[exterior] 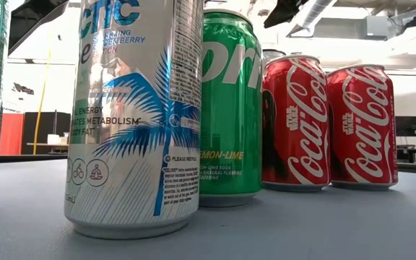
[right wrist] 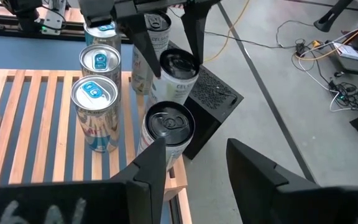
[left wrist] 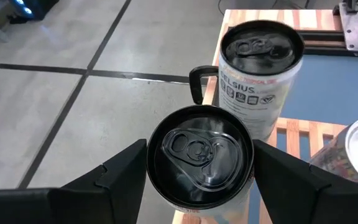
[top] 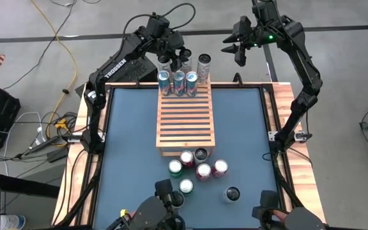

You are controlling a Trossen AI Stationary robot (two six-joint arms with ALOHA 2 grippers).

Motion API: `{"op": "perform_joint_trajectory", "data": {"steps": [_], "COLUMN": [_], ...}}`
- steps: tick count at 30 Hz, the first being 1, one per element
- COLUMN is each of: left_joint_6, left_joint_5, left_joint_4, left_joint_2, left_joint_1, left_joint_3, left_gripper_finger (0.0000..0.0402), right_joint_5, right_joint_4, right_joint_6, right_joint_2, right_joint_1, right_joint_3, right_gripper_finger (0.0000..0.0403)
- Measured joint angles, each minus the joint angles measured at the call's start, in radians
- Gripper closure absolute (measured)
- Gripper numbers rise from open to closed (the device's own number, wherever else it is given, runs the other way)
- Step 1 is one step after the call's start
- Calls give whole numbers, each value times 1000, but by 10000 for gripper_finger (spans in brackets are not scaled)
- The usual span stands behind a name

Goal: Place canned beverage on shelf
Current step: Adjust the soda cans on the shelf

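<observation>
My left claw (left wrist: pixel 197 171) grips black-top can (left wrist: pixel 199 155) at shelf (top: pixel 185 121) far edge; right claw (right wrist: pixel 194 165) open, empty nr same edge.

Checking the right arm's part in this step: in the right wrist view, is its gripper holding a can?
No. The right gripper is open with only floor between its fingers; the black-topped can stands beside it on the shelf.

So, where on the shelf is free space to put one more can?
The shelf is bare from the can row at its far end to its near edge. The far end is crowded, left gripper there; loose cans cluster on the mat.
</observation>
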Motion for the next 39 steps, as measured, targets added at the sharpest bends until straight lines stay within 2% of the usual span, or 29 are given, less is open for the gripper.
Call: {"op": "perform_joint_trajectory", "data": {"steps": [6,24,39], "left_joint_6": [-22,42,51], "left_joint_5": [-4,-127,-159], "left_joint_4": [-14,-80,-121], "left_joint_2": [-11,-17,-31], "left_joint_1": [-6,-57,-60], "left_joint_3": [0,2,2], "left_gripper_finger": [155,152,152], "right_joint_5": [0,0,0], "right_joint_4": [0,0,0], "right_joint_6": [0,0,0], "right_joint_2": [0,0,0], "right_joint_1": [0,0,0], "right_joint_3": [0,0,0], "right_gripper_finger": [242,242,242]}}
